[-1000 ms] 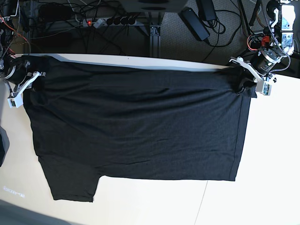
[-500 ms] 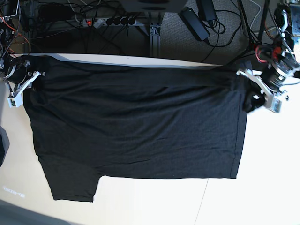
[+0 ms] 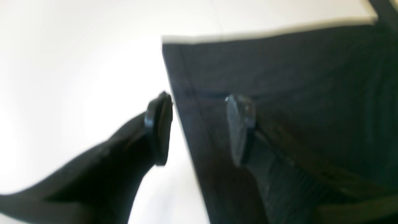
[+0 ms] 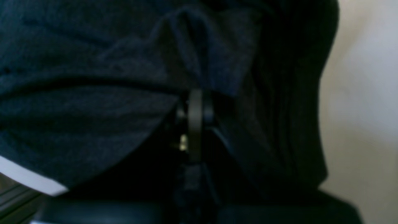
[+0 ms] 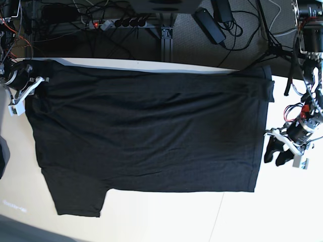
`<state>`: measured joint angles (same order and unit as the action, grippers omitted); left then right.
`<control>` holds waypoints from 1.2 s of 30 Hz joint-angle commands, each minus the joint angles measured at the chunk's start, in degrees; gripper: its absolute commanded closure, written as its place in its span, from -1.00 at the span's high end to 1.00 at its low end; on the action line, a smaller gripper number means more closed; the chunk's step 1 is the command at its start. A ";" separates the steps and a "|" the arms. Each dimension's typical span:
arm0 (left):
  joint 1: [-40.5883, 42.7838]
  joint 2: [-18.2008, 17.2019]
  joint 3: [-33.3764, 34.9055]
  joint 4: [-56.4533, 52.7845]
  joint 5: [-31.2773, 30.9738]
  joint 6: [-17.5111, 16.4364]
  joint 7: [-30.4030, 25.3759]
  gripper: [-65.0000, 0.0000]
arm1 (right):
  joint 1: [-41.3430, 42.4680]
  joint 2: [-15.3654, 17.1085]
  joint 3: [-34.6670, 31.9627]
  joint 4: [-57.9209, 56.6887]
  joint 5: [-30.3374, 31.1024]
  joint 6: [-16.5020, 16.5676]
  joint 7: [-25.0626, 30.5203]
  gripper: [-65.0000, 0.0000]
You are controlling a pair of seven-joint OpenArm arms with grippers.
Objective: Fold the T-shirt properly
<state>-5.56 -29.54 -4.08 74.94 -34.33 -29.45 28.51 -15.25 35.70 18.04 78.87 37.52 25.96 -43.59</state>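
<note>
Although the pale counter (image 5: 292,217) takes up much of the base view, the broad dark T-shirt (image 5: 151,136) dominates its middle, spread with its long axis running roughly from nine to three o'clock. Its far border, toward twelve o'clock, is a doubled band, so I judge the folding partly done, with most of the cloth lying in one wide panel.

At the shirt's ten o'clock end, the right gripper (image 5: 29,95) has its fingers pressed together on bunched fabric, apparently pinching it. At the three o'clock side, the left gripper (image 5: 268,147) stands well spread with nothing between its fingers; in its wrist view the shirt's side edge runs between them, with one finger over cloth and the other over bare counter.

The relation that matters is from that empty gripper to the shirt's near corner (image 5: 251,188), which lies around seven o'clock from it in the base view. The left arm is much the nearer, so it seems the one to take that corner, probably for a fold toward twelve o'clock. Closing too far outside the edge could miss the thin cloth altogether.
</note>
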 commanded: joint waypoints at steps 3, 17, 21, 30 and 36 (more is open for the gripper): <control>-7.72 -0.44 3.13 -11.08 -1.33 -0.26 -1.27 -0.01 | -0.50 0.63 0.04 -0.04 -1.73 2.97 -2.97 -1.00; -26.80 2.91 6.40 -42.12 -13.25 -0.37 6.03 -0.01 | -0.52 0.63 0.04 -0.04 -1.46 2.97 -4.24 -1.00; -28.87 5.60 6.40 -45.81 -13.27 -0.33 5.97 -0.01 | -0.52 0.63 0.04 -0.04 -1.46 2.97 -4.48 -1.00; -29.20 8.94 6.43 -46.84 -13.20 -0.31 4.59 -0.65 | -0.50 0.63 0.04 -0.04 -1.49 2.95 -4.87 -1.00; -29.20 9.07 6.43 -46.84 -13.18 -0.37 2.80 -1.00 | -0.50 0.66 0.07 0.68 0.48 2.97 -4.39 -1.00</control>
<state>-33.34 -19.86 2.31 27.68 -47.92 -29.39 31.46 -15.27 35.70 18.04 79.37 38.76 25.96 -45.28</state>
